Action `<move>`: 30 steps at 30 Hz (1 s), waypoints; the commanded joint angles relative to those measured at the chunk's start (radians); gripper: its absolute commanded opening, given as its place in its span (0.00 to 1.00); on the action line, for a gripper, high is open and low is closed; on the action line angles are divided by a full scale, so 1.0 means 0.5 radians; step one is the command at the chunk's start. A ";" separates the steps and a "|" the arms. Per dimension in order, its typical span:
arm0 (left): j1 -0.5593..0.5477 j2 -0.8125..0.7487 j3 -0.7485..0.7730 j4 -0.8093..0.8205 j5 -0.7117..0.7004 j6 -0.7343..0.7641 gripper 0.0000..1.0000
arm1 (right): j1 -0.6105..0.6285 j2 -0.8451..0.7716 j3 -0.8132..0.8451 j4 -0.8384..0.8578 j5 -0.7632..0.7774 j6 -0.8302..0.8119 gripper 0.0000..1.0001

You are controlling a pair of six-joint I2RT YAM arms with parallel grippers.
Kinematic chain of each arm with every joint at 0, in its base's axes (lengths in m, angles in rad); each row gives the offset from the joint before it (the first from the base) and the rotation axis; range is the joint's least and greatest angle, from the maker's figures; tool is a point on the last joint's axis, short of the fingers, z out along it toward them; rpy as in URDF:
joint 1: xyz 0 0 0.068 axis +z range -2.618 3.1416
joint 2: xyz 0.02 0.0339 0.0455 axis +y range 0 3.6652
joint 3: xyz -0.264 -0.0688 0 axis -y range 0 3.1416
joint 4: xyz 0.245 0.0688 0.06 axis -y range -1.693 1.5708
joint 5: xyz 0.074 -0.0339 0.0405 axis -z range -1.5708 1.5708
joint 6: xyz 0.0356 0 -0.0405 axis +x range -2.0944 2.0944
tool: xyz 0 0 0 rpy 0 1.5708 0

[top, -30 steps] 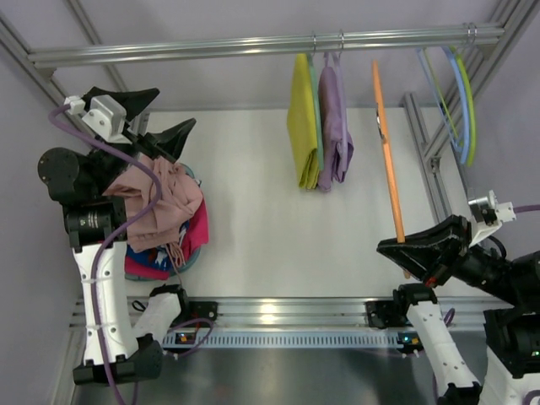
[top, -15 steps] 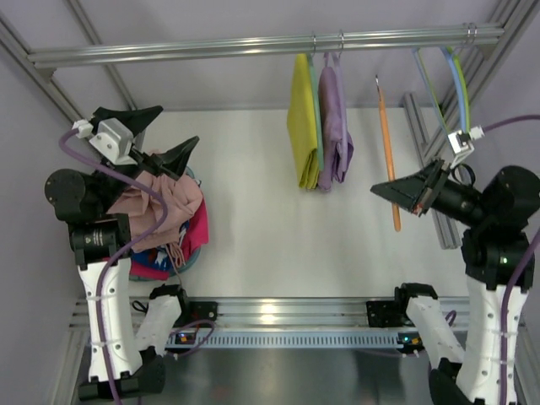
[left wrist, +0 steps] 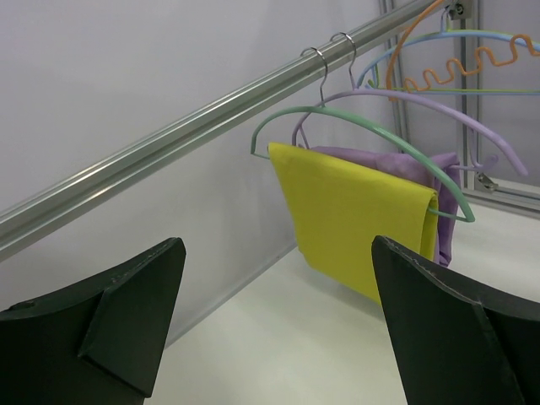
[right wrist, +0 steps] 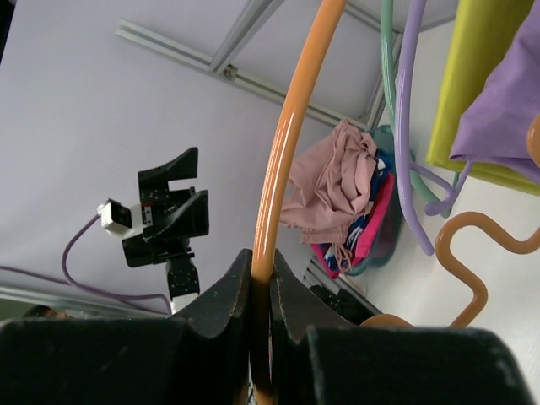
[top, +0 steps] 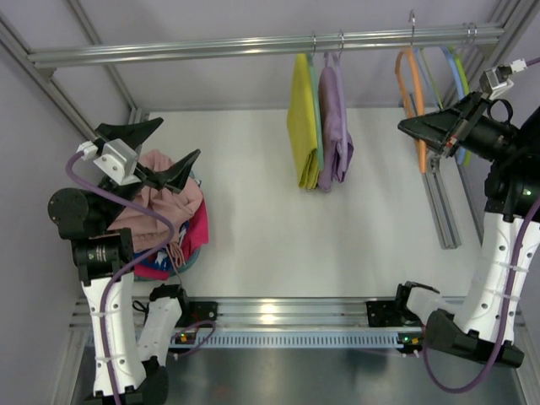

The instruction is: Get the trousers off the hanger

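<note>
The pale pink trousers [top: 164, 207] lie crumpled on a pile of clothes at the left of the table, off the hanger; they also show in the right wrist view [right wrist: 329, 181]. My left gripper [top: 156, 156] is open and empty high above them [left wrist: 278, 337]. My right gripper [top: 415, 126] is shut on the bare orange hanger [top: 412, 89], holding it up at the right end of the rail, its metal hook [top: 413, 17] above the rail. In the right wrist view my gripper [right wrist: 261, 270] clamps the orange bar [right wrist: 291, 126].
A yellow garment [top: 304, 118] and a lilac garment [top: 336, 126] hang mid-rail [top: 169, 49]. Empty blue [top: 460, 80] and green hangers hang at the far right. The pile sits in a teal basket [top: 190, 257] with pink and blue clothes.
My right arm has raised the orange hanger from high over the table's front right up to the rail's right end. My left gripper has shifted slightly, still open above the trousers.
</note>
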 commanded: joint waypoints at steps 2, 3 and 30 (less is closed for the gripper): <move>-0.005 -0.015 -0.020 0.056 -0.011 0.015 0.98 | -0.176 0.038 0.174 0.167 -0.128 0.141 0.00; -0.005 -0.015 -0.023 0.056 -0.020 0.018 0.98 | -0.201 0.069 0.183 0.149 -0.125 0.147 0.00; -0.005 -0.055 -0.093 0.007 -0.036 0.095 0.98 | -0.630 0.219 -0.366 0.783 -0.383 0.334 0.00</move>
